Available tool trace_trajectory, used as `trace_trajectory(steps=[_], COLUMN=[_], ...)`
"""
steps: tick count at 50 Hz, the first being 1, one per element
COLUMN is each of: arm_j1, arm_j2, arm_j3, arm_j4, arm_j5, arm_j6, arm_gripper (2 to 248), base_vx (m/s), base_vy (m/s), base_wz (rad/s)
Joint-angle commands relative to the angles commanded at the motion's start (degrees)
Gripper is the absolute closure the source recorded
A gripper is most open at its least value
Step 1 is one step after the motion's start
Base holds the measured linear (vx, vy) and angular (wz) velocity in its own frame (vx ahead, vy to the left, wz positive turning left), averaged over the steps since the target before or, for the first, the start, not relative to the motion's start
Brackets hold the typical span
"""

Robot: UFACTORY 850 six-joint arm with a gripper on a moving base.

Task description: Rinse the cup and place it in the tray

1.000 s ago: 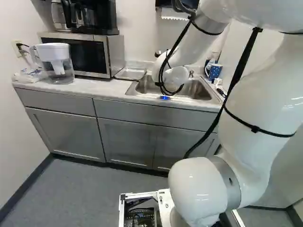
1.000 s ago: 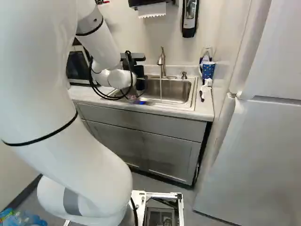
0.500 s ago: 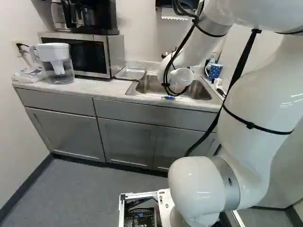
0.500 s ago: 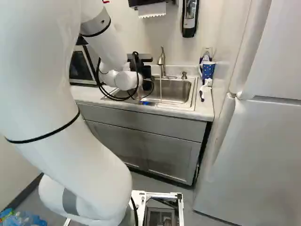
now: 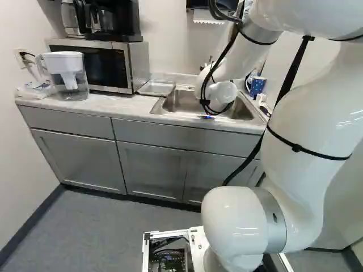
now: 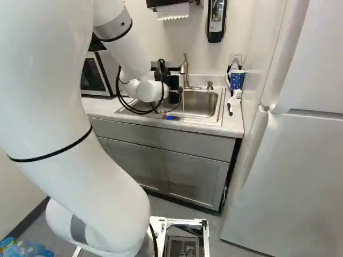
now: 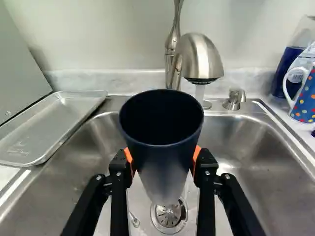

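the black two-fingered gripper with orange pads (image 6: 172, 92) holds a dark navy, tapering cup (image 7: 165, 162); the wrist view shows a pad pressed to each side of it, its round open mouth facing back toward the camera. the cup is over the stainless steel sink (image 7: 256, 147), with the round metal drain (image 7: 169, 216) past its base. water leaves the brushed metal faucet (image 7: 202, 56) just beyond the rim; in the right base view the thin stream drops into the basin beside the gripper, while in the left base view the white arm (image 5: 272, 209) covers both. the shallow metal tray (image 7: 59, 123) sits on the pale countertop (image 5: 113, 104), just beside the sink, with nothing in it; the left base view shows it next to the silver microwave (image 5: 133, 65), and further off a clear pitcher with a white top (image 5: 70, 76). the right base view takes in the white refrigerator (image 6: 295, 176). a blue mug with coloured dots (image 7: 306, 98) stands at the sink's other side, seen in all three views.
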Motion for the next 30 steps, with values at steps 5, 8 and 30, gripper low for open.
trace_trajectory(steps=[5, 8, 30], arm_j1=[-0.49, -0.79, -3.74], arm_j2=[-0.12, -0.19, -1.58], arm_j3=[-0.12, -0.2, -1.67], arm_j4=[0.0, 0.0, 0.0], arm_j5=[-0.62, -0.95, -1.44], arm_j6=[0.0, 0.0, 0.0], arm_gripper=[125, 125, 125], base_vx=[0.0, 0.0, 0.0], base_vy=[0.0, 0.0, 0.0], base_wz=[0.0, 0.0, 0.0])
